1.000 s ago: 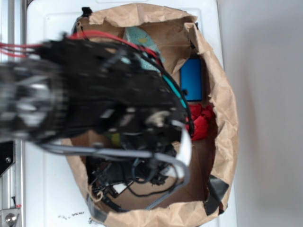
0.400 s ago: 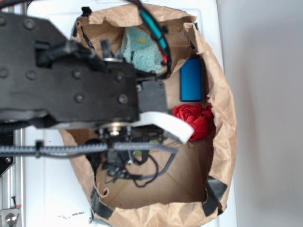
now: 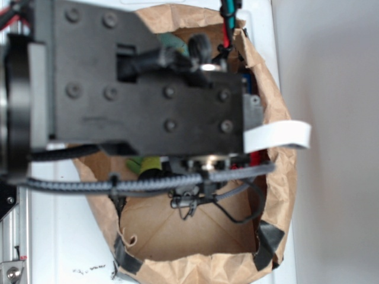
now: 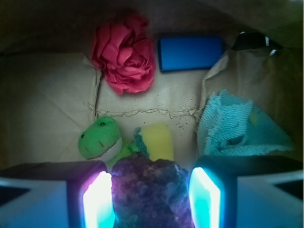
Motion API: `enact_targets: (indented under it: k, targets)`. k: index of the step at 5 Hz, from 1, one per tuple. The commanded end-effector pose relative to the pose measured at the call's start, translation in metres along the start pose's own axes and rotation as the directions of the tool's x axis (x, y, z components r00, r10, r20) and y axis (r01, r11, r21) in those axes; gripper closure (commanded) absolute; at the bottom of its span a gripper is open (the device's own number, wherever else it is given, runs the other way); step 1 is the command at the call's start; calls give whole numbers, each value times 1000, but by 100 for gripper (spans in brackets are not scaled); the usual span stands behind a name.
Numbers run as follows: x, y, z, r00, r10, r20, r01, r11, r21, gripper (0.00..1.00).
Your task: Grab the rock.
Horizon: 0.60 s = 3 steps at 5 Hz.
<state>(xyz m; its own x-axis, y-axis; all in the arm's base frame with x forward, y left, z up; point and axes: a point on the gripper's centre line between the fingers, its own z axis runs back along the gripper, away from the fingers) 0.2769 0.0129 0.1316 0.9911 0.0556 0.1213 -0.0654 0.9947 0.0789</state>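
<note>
In the wrist view, closest to the camera, the gripper (image 4: 152,197) fills the bottom edge, its two glowing fingers (image 4: 97,202) spread about as wide as the one rock (image 4: 151,192) that sits between them. The rock is a dark, rough, purplish-brown lump. The left finger lies against one side, and the right finger against the other; how hard they press on the rock cannot be told, so a firm pinch is not certain.

Just beyond the rock lies one yellow sponge (image 4: 157,141) with a green edge, partly hidden behind the rock. To its left lies one green plush frog (image 4: 99,138) with a red stitched mouth. To the right lies one crumpled teal cloth (image 4: 235,127). Farther back rest one red rose-like ball (image 4: 124,53) and, beside it, one blue rectangular block (image 4: 191,52). The sponge, frog, cloth, ball and block sit on the creased floor of one brown paper bag (image 4: 42,104).

In the exterior view from above, the black robot arm (image 3: 142,100) covers most of the bag's opening (image 3: 278,171), and the rock is hidden beneath it.
</note>
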Motion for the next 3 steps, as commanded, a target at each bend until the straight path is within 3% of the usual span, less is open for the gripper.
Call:
enact_targets:
  k: [1, 3]
  targets:
    - [-3, -17, 37, 998, 10, 60, -7, 999, -41, 100]
    - [-3, -20, 35, 996, -11, 90, 14, 999, -34, 100]
